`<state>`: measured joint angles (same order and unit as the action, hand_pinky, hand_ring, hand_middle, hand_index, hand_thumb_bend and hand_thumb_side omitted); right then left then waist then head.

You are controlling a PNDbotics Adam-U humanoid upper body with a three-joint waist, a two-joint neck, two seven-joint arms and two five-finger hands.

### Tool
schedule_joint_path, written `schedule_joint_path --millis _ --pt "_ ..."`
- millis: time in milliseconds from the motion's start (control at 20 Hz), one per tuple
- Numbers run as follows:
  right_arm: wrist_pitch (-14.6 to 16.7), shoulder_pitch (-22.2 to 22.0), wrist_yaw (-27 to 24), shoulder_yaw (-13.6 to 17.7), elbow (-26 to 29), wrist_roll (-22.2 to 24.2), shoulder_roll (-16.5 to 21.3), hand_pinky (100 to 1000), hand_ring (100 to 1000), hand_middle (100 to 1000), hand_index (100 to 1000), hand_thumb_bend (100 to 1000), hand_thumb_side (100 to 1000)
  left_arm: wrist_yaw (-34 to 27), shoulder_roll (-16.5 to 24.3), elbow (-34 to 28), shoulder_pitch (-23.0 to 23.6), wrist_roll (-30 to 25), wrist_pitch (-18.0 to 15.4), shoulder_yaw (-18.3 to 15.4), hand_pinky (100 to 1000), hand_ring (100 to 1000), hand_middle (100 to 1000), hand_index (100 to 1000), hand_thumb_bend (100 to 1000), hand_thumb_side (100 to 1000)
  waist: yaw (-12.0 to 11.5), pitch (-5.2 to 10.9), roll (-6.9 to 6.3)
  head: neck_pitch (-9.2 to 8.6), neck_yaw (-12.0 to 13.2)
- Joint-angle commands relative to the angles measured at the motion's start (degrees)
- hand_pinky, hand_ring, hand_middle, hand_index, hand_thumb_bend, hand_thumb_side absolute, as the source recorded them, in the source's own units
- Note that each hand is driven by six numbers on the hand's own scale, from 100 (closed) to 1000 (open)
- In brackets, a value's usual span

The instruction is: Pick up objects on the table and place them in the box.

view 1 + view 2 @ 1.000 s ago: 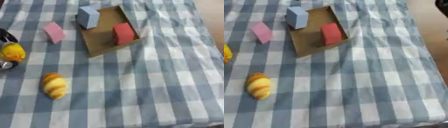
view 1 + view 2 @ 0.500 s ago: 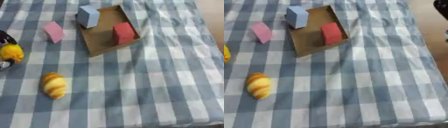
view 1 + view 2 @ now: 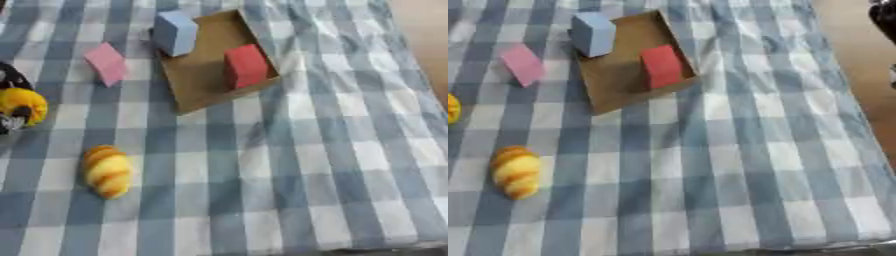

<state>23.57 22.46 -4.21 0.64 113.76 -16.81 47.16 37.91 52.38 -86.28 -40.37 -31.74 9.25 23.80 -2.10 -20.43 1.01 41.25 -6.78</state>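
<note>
at the left edge, the left robot hand [image 3: 10,102] curls round a yellow object [image 3: 21,104]. carry it up-right to the open cardboard box [image 3: 203,75], lowering it between the red block [image 3: 245,66] and blue block [image 3: 175,32].

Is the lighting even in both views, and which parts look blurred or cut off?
Left eye view: soft, even light, no glare; the red block casts a faint shadow inside the box; everything is slightly blurred, and the left robot hand with the yellow object is cropped at the left edge. Right eye view: same softness; a dark shape at the top right corner is unreadable.
</note>
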Motion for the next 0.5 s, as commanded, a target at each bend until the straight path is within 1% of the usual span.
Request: schedule_joint_path --millis 50,100,150,300,500 --pt "0.4 0.2 -0.8 0.8 0.8 0.0 1.2 736 725 696 764 100 540 0.7 1.7 -2.8 -0.7 1.5 -0.1 -0.6 753 705 633 695 100 459 0.1 1.41 -0.21 -0.09 -0.6" --pt "0.3 0.2 -0.9 0.8 0.8 0.0 1.1 736 725 696 764 100 528 1.0 1.9 -3.9 -0.7 2.1 0.1 -0.9 740 686 613 678 100 274 0.1 1.48 -0.28 -0.03 -0.8" --pt "0.3 0.2 -1.0 0.8 0.8 0.0 1.1 736 725 696 765 100 530 1.4 2.1 -5.2 -0.7 2.7 0.2 -1.1 719 659 588 654 100 287 0.2 1.55 -0.36 0.02 -1.1" --pt "0.3 0.3 -1.2 0.9 0.8 0.1 1.2 736 725 697 765 100 531 2.0 2.5 -9.5 -1.2 4.3 0.9 -2.1 712 637 571 636 100 311 0.3 1.77 -0.62 0.22 -1.7" --pt "0.2 0.5 -1.7 0.9 0.8 0.2 1.4 736 726 697 765 100 530 -1.1 1.2 -16.4 -5.3 5.0 2.3 -3.8 710 617 562 629 100 350 0.8 2.2 -1.17 0.44 -2.5"
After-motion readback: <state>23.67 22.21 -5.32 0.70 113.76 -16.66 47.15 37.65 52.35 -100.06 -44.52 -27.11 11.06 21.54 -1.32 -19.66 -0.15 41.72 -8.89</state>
